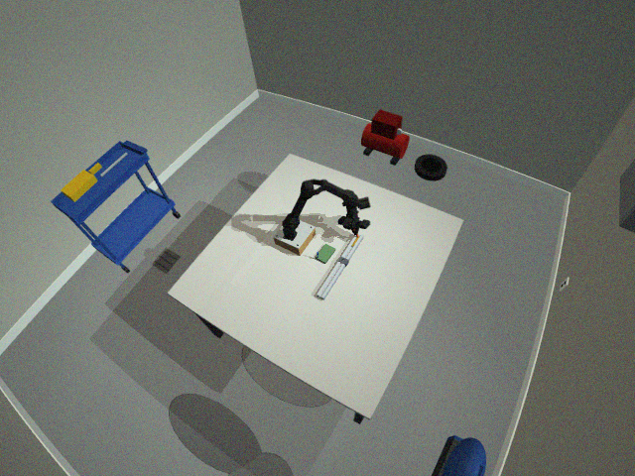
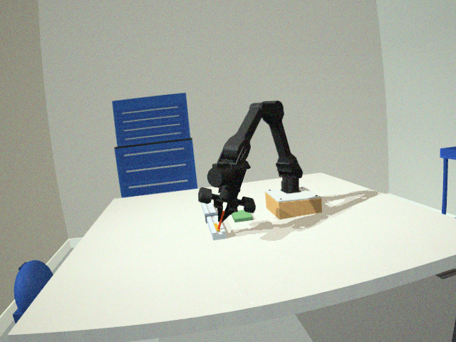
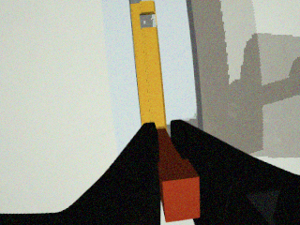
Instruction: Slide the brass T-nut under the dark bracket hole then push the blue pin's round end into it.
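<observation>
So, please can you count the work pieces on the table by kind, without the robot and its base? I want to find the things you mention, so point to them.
Silver aluminum rail [image 1: 330, 282] [image 2: 219, 236] [image 3: 178, 84]: 1
Dark bracket [image 1: 342, 261] [image 2: 211, 216]: 1
Brass T-nut with orange handle [image 1: 354, 241] [image 2: 217, 227] [image 3: 151, 70]: 1
Flat green tray [image 1: 325, 253] [image 2: 242, 216]: 1
Small blue pin [image 1: 317, 254]: 1
Total: 5

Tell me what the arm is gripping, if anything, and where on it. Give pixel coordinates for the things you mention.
The brass T-nut [image 1: 354, 241] [image 3: 149, 70], held by its orange handle [image 2: 221, 221] [image 3: 180, 198]; the claw [image 1: 356, 233] [image 2: 221, 219] [image 3: 163, 131] is closed on the handle.
</observation>
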### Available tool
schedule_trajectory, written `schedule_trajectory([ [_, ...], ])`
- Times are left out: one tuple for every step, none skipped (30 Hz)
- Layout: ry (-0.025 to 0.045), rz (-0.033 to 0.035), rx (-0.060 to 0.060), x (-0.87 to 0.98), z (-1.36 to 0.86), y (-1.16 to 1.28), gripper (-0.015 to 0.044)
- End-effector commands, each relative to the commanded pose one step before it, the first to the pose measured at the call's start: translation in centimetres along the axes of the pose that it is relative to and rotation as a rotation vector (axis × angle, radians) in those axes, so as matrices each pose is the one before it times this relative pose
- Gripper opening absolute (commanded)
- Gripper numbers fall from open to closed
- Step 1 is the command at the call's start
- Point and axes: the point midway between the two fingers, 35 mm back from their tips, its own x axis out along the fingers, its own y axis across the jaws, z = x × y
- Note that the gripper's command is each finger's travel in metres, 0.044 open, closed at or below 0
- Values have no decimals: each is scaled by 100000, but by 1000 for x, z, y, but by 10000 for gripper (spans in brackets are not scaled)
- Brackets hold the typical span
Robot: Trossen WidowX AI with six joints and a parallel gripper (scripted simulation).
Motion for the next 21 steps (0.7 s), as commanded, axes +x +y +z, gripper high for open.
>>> schedule_trajectory([
  [157,-857,-807,-32,-57,78,-150],
  [-12,-215,-65,0,0,13,-150],
  [-11,-216,-65,0,0,14,-150],
  [-11,-216,-65,0,0,13,-150],
  [-10,-216,-65,0,0,13,-150],
  [-10,-212,-64,0,0,13,-150],
  [-9,-212,-64,0,0,13,-150],
  [-9,-212,-64,0,0,13,-150],
  [-9,-213,-64,0,0,13,-150],
  [-8,-213,-64,0,0,13,-150],
  [-8,-212,-64,0,0,13,-150],
  [-8,-212,-64,0,0,13,-150],
  [-7,-209,-63,0,0,13,-150],
  [-7,-209,-63,0,0,13,-150],
  [-6,-210,-63,1,0,13,-150],
  [-6,-210,-63,0,0,13,-150],
  [-6,-209,-63,1,0,13,-150],
  [-6,-209,-63,0,0,13,-150],
  [-6,-214,-65,1,0,14,-150],
  [-5,-215,-64,1,0,14,-150],
  [-5,-215,-64,0,0,14,-150],
])
